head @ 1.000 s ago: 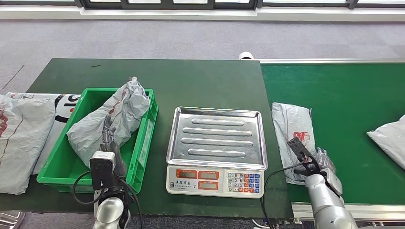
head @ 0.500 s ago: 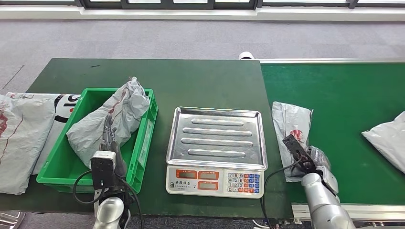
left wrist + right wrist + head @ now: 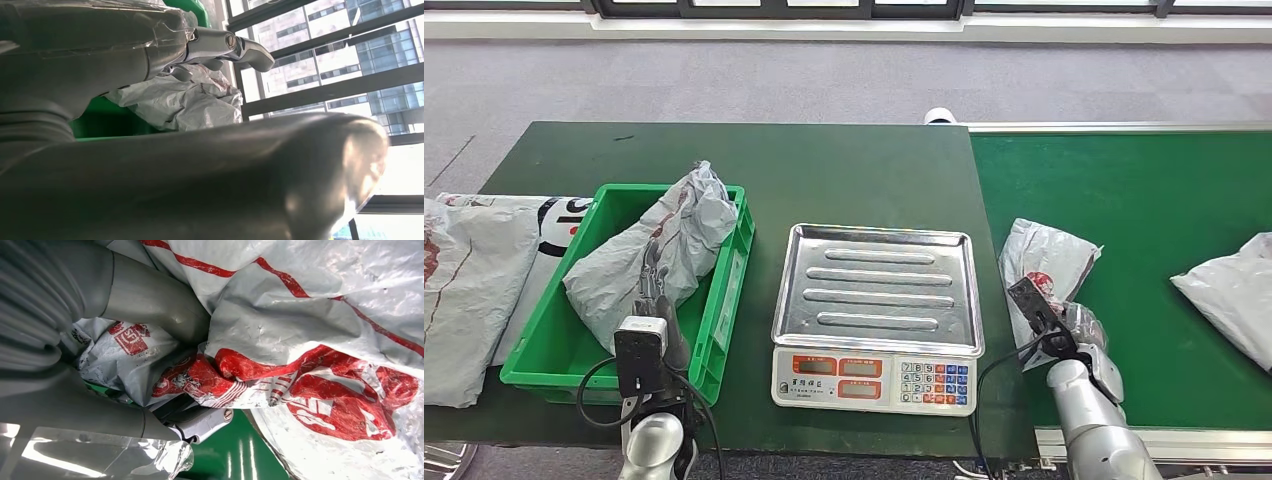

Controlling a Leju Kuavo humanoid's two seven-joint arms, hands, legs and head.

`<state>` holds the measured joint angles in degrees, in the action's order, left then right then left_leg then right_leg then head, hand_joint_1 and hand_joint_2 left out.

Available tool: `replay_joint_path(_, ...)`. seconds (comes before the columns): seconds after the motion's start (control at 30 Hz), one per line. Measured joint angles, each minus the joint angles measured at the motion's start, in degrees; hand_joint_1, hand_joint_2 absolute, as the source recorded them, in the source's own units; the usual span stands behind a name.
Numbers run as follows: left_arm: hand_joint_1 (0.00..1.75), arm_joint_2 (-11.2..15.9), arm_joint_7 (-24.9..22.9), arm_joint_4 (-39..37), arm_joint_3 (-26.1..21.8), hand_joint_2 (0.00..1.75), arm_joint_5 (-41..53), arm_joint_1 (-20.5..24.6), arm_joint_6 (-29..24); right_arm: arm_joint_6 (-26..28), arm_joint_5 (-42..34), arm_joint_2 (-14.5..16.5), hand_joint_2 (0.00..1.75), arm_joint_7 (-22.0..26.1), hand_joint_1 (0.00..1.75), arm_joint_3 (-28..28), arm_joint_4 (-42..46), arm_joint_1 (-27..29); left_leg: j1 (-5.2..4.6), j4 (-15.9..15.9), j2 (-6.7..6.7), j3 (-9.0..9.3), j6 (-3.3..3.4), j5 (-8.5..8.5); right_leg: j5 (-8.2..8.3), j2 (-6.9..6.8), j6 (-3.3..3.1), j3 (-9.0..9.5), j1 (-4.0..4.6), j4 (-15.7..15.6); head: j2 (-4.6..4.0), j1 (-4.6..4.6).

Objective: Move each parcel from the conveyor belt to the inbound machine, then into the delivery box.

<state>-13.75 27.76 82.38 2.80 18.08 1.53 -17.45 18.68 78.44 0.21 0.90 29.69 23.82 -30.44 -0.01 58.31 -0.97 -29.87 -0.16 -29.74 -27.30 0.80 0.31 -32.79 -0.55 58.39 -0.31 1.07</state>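
the right hand (image 3: pixel 1079 330) has moved left along the conveyor belt (image 3: pixel 1144 190) toward the scale (image 3: pixel 876 305), gripping the grey and red parcel (image 3: pixel 1046 262), which now sits bunched and partly lifted rather than flat. the second parcel (image 3: pixel 1229 295) at the belt's right edge has travelled left.
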Motion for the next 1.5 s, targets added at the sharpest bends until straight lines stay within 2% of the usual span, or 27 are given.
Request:
replay_joint_path(0.17, 0.0, 0.0, 0.02, -0.01, 0.0, 0.0, -0.08, 0.0, -0.1, 2.02, -0.94, 0.57, 1.75, 1.32, 1.75, -0.05, 0.02, 0.04, 0.0, 0.0, 0.0, -0.01, -0.01, 0.01, 0.0, 0.0, 0.0, -0.03, 0.0, 0.01, -0.01, 0.0)
replay_joint_path(0.23, 0.0, 0.01, 0.08, 0.01, 0.0, 0.0, -0.26, -0.02, -0.33, 4.65, -2.56, 0.76, 1.75, 3.35, 1.75, -0.05, 0.32, 0.12, 0.0, 0.0, 0.0, -0.03, -0.01, 0.01, 0.0, 0.0, 0.0, -0.06, 0.0, 0.02, -0.01, 0.0)
replay_joint_path(0.3, 0.0, 0.01, 0.26, 0.2, 0.0, 0.0, -0.45, -0.23, -0.62, 8.31, -6.11, 1.13, 1.75, 7.33, 1.75, -0.05, 2.06, 0.56, 0.0, 0.0, 0.0, -0.04, -0.02, 0.01, 0.01, 0.0, 0.0, -0.09, -0.01, 0.03, -0.02, 0.0)
replay_joint_path(0.37, 0.0, 0.01, 0.62, 0.62, 0.0, 0.0, -0.52, -0.74, -0.83, 10.95, -12.07, 1.89, 1.75, 12.29, 1.75, -0.08, 7.05, 2.11, 0.0, 0.0, -0.12, -0.09, -0.01, 0.02, 0.0, -0.13, -0.01, -0.1, -0.01, 0.03, -0.02, 0.0)
replay_joint_path(0.43, 0.0, 0.01, 0.98, 1.04, 0.0, 0.0, -0.52, -1.3, -0.95, 11.28, -17.88, 2.89, 1.75, 15.28, 1.75, -0.36, 14.57, 4.24, 0.0, 0.0, -0.27, -0.16, -0.01, 0.04, -0.02, -0.3, -0.02, -0.12, 0.0, 0.03, -0.01, 0.0)
replay_joint_path(0.57, 0.0, 0.02, 1.23, 1.47, -0.01, 0.0, -0.52, -1.72, -1.02, 11.29, -23.02, 4.36, 1.75, 17.55, 1.75, -1.53, 26.01, 7.16, 0.0, 0.0, -0.2, -0.18, -0.01, 0.03, -0.03, -0.26, -0.03, -0.18, 0.0, 0.03, -0.02, 0.0)
replay_joint_path(0.77, 0.0, 0.02, 1.61, 2.12, -0.05, 0.0, -0.51, -2.52, -1.02, 13.94, -31.57, 6.57, 1.75, 23.72, 1.75, -4.35, 43.07, 14.54, -0.01, 0.0, -0.31, -0.26, -0.01, 0.03, -0.05, -0.4, -0.03, -0.21, -0.01, 0.02, -0.02, 0.0)
replay_joint_path(0.9, 0.0, 0.02, 2.04, 2.32, -0.38, 0.0, -0.5, -2.69, -0.65, 16.38, -30.96, 8.43, 1.75, 25.17, 1.75, -7.39, 54.45, 20.26, 0.0, -0.01, -0.32, -0.3, -0.01, 0.03, -0.07, -0.4, -0.03, -0.22, -0.01, 0.02, -0.01, 0.0)
replay_joint_path(1.1, 0.0, 0.01, 2.38, 2.27, -0.56, 0.0, -0.18, -2.75, 0.32, 20.79, -26.57, 10.81, 1.75, 23.03, 1.75, -13.09, 66.91, 26.46, 0.01, -0.03, -0.26, -0.29, -0.03, 0.03, -0.07, -0.35, -0.04, -0.24, 0.01, 0.03, -0.01, -0.01)
replay_joint_path(1.2, 0.0, 0.0, 2.97, 1.51, -0.57, 0.0, -0.41, -1.9, 0.71, 20.87, -28.14, 10.79, 1.75, 24.78, 1.75, -14.07, 66.73, 25.26, 0.0, -0.03, -0.12, -0.55, -0.03, 0.03, -0.05, -0.21, -0.04, -0.21, -0.01, 0.03, -0.01, 0.0)
replay_joint_path(1.33, 0.0, 0.0, 4.15, -0.45, -0.55, 0.0, -2.03, 0.57, 0.77, 19.47, -30.44, 10.32, 1.75, 28.75, 1.75, -15.43, 58.61, 18.7, -0.02, -0.01, 0.17, -0.41, 0.0, 0.08, 0.11, 0.1, -0.01, -0.21, -0.03, 0.02, -0.02, -0.01)
replay_joint_path(1.5, 0.0, -0.01, 4.38, -2.27, -0.52, 0.0, -2.57, 1.69, 0.77, 17.66, -30.63, 10.2, 1.75, 29.23, 1.75, -17.49, 50.79, 13.9, -0.01, 0.01, 0.04, -0.29, -0.02, 0.27, 0.26, 0.04, -0.01, -0.33, -0.02, 0.03, -0.02, 0.0)
